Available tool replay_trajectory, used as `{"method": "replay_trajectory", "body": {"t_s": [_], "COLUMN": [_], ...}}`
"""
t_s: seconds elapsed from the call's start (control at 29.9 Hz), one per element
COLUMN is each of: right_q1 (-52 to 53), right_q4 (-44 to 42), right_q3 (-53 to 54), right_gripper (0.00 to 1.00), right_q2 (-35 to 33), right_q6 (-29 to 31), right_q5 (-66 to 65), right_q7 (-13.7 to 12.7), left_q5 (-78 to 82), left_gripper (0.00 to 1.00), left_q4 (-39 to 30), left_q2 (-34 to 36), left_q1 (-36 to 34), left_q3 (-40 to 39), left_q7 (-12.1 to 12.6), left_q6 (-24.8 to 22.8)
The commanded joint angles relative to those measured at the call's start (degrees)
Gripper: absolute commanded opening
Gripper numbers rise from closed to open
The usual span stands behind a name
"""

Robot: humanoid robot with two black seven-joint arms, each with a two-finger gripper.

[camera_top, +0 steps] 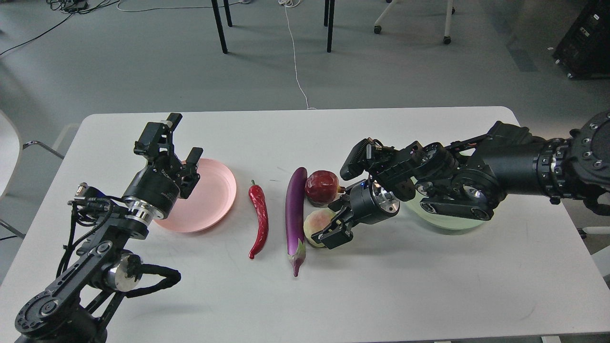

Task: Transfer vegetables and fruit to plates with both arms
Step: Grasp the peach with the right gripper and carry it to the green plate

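On the white table [381, 286] a red chili pepper [259, 219], a purple eggplant [294, 209], a dark red pomegranate [320, 186] and a pale peach [315, 223] lie in the middle. My right gripper [335, 220] is open, low at the peach's right side, one finger behind it and one in front; it hides part of the peach. My right arm covers much of the mint green plate [448, 220]. My left gripper [183, 140] is open and empty, raised over the left edge of the pink plate [212, 195].
Both plates hold nothing. Beyond the table's far edge are black chair legs [219, 28], a white cable [295, 57] on the grey floor and a black case [588, 43] at the far right. A chair [9, 157] stands at the left.
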Motion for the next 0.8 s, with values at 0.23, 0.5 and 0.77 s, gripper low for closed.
{"method": "replay_trajectory", "body": {"t_s": [0.23,0.5,0.77], "right_q1": [0.8,8.2,12.3], "right_q4": [0.4,6.9,10.5], "right_q3": [-1.2,-1.3,-1.6], "right_gripper": [0.65,0.65,0.65], "right_q2": [-0.1,-9.8,-26.4], "right_q6": [-0.5,-0.2,0.0], "right_q5": [0.1,-0.4,-9.2], "right_q7": [0.0,0.0,0.0], "left_q5": [0.1,0.1,0.2], "left_gripper": [1.0,1.0,1.0], "left_q4": [0.0,-0.1,-0.1], "left_q2": [0.2,0.2,-0.1], "left_q1": [0.0,-0.1,-0.4], "left_q3": [0.0,0.0,0.1], "left_q7": [0.0,0.1,0.4], "left_q6": [-0.1,-0.1,-0.2]}}
